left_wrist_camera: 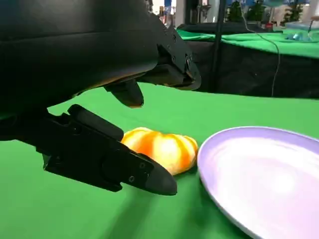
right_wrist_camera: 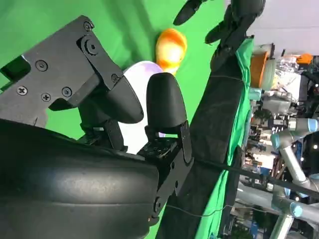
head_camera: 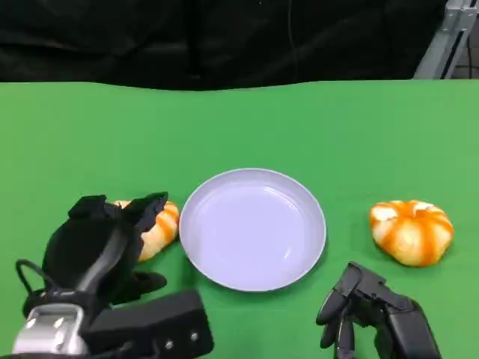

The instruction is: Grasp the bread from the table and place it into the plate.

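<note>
1. We see two orange-and-cream buns on the green surface [head_camera: 239, 127]. One bun [head_camera: 159, 226] lies just beside the plate [head_camera: 224, 258] on the robot's left, partly hidden by the left hand [head_camera: 101, 247]. The other bun [head_camera: 412, 231] sits apart from the plate on the robot's right.
2. The left hand is spread around the near bun. In the left wrist view one finger [left_wrist_camera: 107, 159] runs low in front of the bun [left_wrist_camera: 162, 149] and another hangs above it. We cannot tell whether any finger touches it; nothing is lifted.
3. The right hand [head_camera: 370, 310] hovers near the plate's front edge, holding nothing. Its fingers look loosely curled; they are only slightly parted.
4. Handling, as we judge it: the bun looks light, rounded and glossy, likely soft or a foam model. A firm squeeze may dent it, and a smooth crust may slip. We would take it across its widest part, from opposite sides, fingers low on the flanks.
5. Across views: the head view gives the layout, both buns and the bare plate. The left wrist view shows the narrow gap between bun and plate rim [left_wrist_camera: 209, 174], which the hand does not block from above.
6. The right wrist view, turned on its side, shows a bun [right_wrist_camera: 171, 49] beyond the plate [right_wrist_camera: 142, 74], past its own fingers.
</note>
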Robot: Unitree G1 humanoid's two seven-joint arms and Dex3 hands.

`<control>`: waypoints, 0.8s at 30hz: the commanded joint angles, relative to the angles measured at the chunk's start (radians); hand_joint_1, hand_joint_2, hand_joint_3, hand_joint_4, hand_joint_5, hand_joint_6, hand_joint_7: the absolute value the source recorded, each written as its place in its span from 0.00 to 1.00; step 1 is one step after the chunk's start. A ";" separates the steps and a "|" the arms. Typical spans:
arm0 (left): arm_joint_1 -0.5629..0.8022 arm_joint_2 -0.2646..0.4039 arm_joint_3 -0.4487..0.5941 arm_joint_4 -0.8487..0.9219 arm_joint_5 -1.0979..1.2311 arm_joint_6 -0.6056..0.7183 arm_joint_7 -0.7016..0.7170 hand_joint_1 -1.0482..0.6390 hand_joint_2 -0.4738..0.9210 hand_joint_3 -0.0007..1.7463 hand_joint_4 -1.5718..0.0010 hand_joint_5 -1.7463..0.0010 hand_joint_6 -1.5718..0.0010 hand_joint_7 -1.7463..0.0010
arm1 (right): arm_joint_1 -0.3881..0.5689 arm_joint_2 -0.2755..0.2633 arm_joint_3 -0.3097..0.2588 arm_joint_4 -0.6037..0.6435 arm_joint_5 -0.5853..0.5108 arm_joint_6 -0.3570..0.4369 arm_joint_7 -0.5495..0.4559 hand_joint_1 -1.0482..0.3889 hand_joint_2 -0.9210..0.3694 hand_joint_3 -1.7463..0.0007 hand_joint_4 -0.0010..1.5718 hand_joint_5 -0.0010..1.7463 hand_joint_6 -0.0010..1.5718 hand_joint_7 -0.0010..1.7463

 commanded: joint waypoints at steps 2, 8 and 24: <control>-0.108 0.003 -0.059 0.131 0.062 0.090 0.006 0.33 0.95 0.00 0.93 0.47 0.74 0.98 | 0.005 -0.008 -0.007 -0.018 0.025 0.004 0.007 0.54 0.37 0.00 0.48 1.00 0.40 1.00; -0.216 -0.004 -0.102 0.309 0.054 0.128 0.067 0.33 0.94 0.00 0.90 0.49 0.73 0.98 | 0.008 -0.008 -0.012 -0.015 -0.012 -0.010 -0.019 0.54 0.38 0.00 0.48 1.00 0.40 1.00; -0.391 0.073 -0.195 0.717 -0.084 -0.043 0.185 0.46 1.00 0.01 0.46 0.01 0.22 0.91 | 0.014 -0.008 -0.011 -0.031 -0.017 0.011 -0.023 0.57 0.38 0.00 0.46 1.00 0.40 1.00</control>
